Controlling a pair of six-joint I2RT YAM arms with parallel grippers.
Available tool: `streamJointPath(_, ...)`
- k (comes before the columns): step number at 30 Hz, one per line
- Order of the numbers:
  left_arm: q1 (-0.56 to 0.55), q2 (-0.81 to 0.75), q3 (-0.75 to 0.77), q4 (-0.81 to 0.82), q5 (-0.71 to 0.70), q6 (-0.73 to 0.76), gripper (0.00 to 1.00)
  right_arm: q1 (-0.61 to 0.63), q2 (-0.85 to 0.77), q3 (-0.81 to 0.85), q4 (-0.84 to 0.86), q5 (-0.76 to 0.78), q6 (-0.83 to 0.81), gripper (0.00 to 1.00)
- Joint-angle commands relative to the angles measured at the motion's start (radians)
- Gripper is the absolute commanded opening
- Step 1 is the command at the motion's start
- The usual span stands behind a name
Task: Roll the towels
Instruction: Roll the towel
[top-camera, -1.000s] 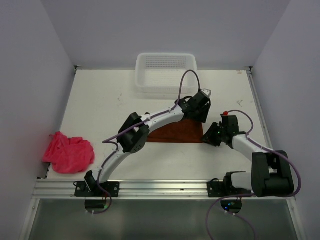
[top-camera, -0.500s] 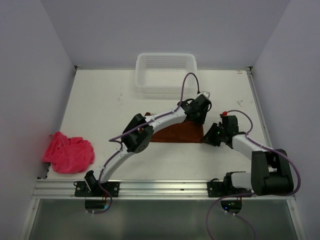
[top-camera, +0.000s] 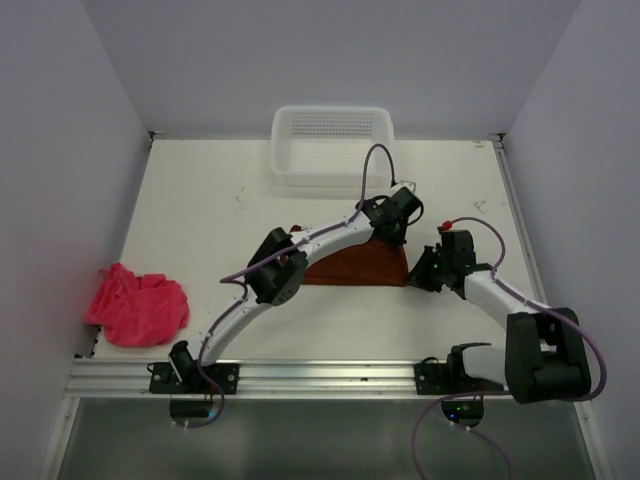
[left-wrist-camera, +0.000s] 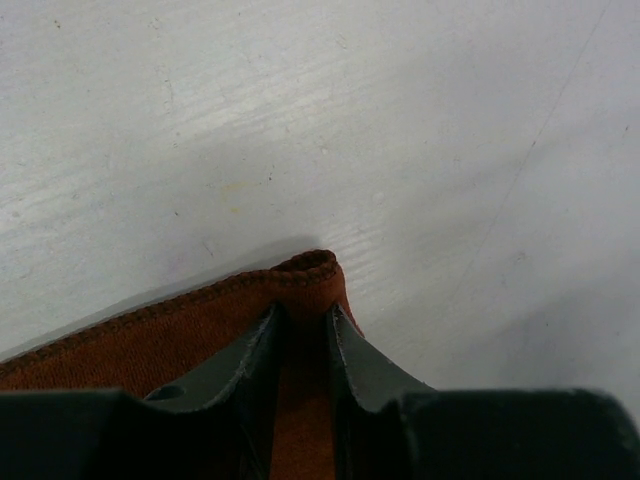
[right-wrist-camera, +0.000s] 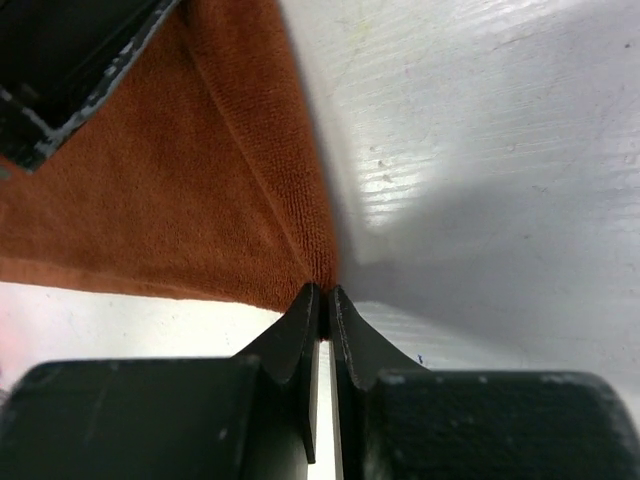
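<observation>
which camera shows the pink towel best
Top external: the pink towel lies crumpled and whole at the table's left edge. The right wrist view shows only a sliver of it; the left shows only the rust-brown towel.

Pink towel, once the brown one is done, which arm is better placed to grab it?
Left. The pink towel lies at the table's left edge, beside the left arm's base and far from the right arm's. Only the right end effector grips the rust-brown towel.
</observation>
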Motion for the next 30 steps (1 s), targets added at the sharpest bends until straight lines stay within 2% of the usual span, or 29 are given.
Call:
streamJointPath(1,0.016,-0.023,-0.015,-0.017,0.046,-0.044,0.27,0.041,-0.046,0.048,-0.084,0.084,-0.042,0.05)
streamJointPath(7,0.045,-0.105,-0.069,0.046,0.115,-0.073,0.26,0.159,-0.073,0.11,-0.162,0.201,-0.065,0.0)
streamJointPath(10,0.056,-0.138,-0.083,0.073,0.149,-0.078,0.21,0.189,-0.09,0.12,-0.191,0.265,-0.073,0.0)
streamJointPath(16,0.074,-0.158,-0.086,0.081,0.186,-0.07,0.18,0.205,-0.09,0.113,-0.201,0.279,-0.068,0.0)
streamJointPath(19,0.076,-0.169,-0.116,0.103,0.221,-0.067,0.12,0.219,-0.087,0.111,-0.201,0.297,-0.062,0.0)
streamJointPath(30,0.099,-0.236,-0.224,0.219,0.284,-0.066,0.11,0.282,-0.115,0.128,-0.205,0.336,-0.065,0.0)
